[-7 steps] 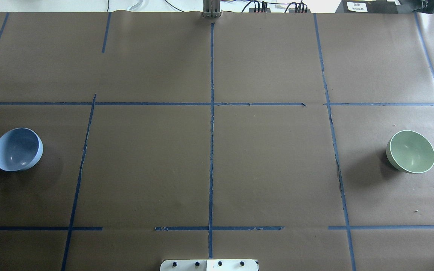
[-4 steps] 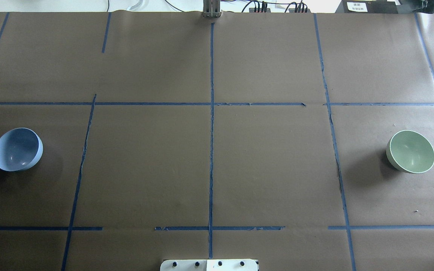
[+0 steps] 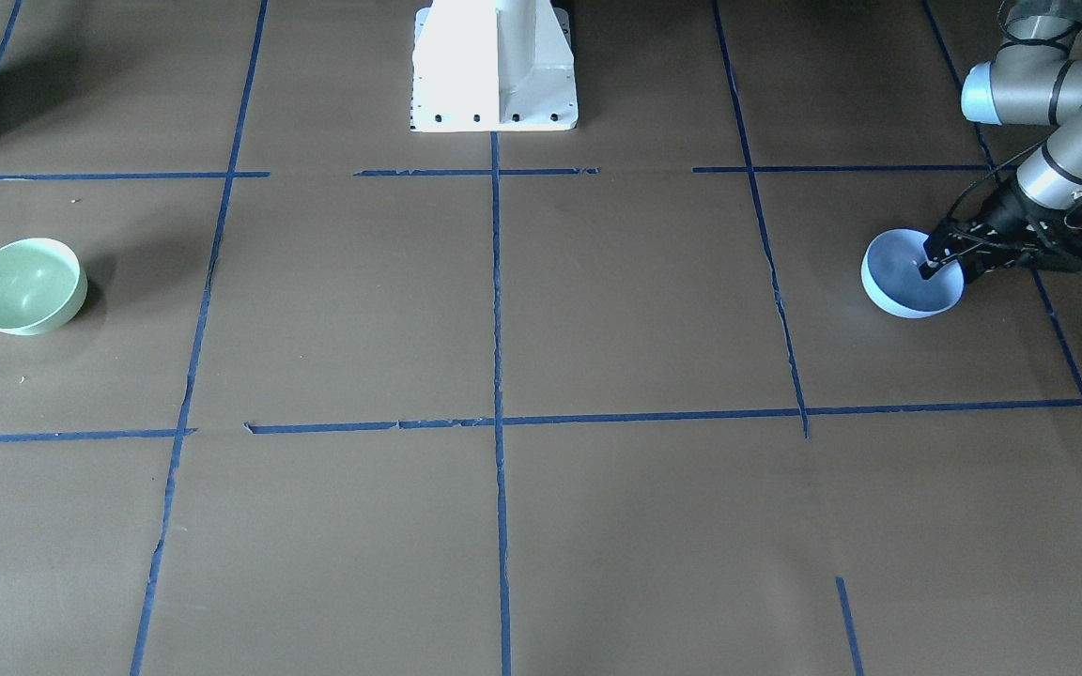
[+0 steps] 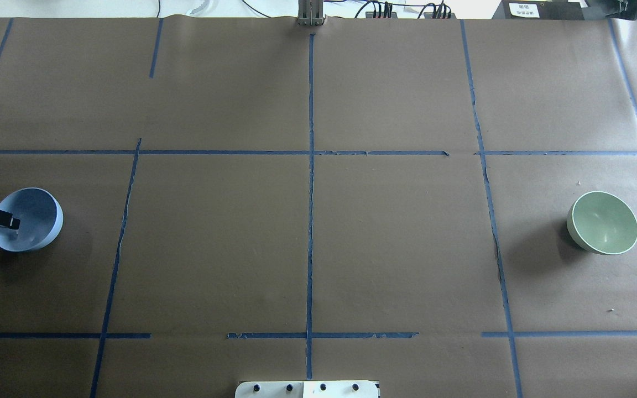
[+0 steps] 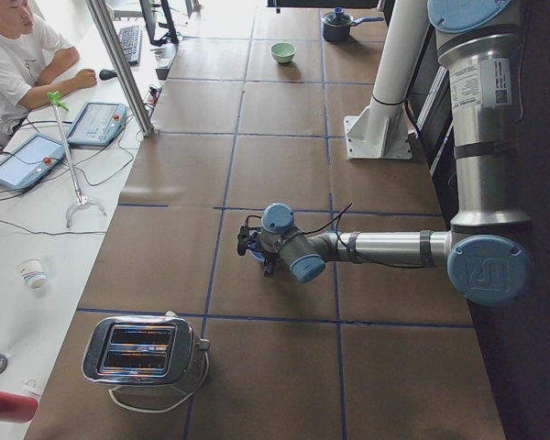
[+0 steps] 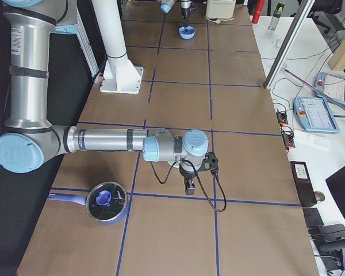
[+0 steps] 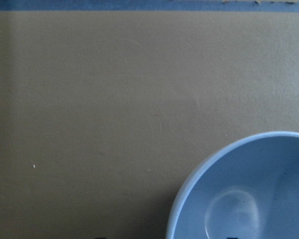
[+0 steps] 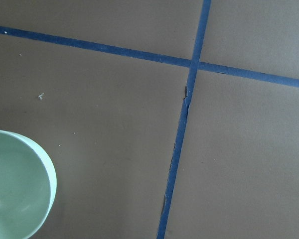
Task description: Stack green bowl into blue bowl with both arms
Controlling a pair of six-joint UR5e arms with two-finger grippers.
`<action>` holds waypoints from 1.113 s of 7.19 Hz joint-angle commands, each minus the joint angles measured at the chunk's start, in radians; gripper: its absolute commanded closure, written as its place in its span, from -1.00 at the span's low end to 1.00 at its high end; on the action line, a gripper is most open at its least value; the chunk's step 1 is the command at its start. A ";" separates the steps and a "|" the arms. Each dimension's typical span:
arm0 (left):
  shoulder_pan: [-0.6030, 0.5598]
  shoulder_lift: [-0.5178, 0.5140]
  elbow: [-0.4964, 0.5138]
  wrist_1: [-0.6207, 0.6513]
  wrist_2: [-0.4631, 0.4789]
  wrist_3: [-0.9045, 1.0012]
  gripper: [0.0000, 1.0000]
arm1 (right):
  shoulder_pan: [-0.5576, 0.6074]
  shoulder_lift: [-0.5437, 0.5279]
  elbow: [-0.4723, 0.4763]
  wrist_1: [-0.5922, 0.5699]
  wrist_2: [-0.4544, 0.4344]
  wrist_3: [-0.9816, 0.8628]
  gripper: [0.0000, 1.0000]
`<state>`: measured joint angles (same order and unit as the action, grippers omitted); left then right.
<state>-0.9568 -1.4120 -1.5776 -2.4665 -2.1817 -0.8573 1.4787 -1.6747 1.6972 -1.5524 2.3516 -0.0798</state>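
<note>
The pale blue bowl (image 3: 893,279) sits upright at the robot's left end of the brown surface (image 3: 597,310), and the green bowl (image 3: 24,284) is far across. The left end effector (image 3: 928,268) straddles the blue rim, fingers apart. The right end effector (image 6: 187,185) hangs beside the green bowl; I cannot tell its spread.

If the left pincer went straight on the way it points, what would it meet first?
Probably the blue bowl: the left pincer points down, open, astride its rim, so the rim or wall comes first. Height unclear.
</note>
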 commanded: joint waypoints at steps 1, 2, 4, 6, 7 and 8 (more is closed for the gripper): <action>-0.003 -0.008 -0.013 0.001 -0.007 -0.005 1.00 | 0.000 -0.002 0.001 0.000 0.000 -0.002 -1.00; -0.002 -0.012 -0.040 0.015 -0.007 -0.006 1.00 | 0.000 -0.005 0.001 0.000 0.000 0.000 -1.00; -0.005 -0.114 -0.141 0.241 -0.007 -0.008 1.00 | 0.000 -0.005 0.002 0.000 0.000 0.000 -1.00; 0.025 -0.360 -0.211 0.493 -0.001 -0.205 1.00 | -0.003 -0.005 0.001 0.000 0.002 0.000 -1.00; 0.120 -0.496 -0.208 0.576 0.005 -0.329 1.00 | -0.017 0.000 -0.002 0.000 0.000 0.000 -1.00; 0.221 -0.624 -0.202 0.680 0.093 -0.455 0.99 | -0.023 0.000 -0.002 0.000 0.008 0.002 -1.00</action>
<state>-0.8428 -1.8777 -1.7805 -1.9076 -2.1550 -1.1636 1.4652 -1.6767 1.6964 -1.5524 2.3540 -0.0794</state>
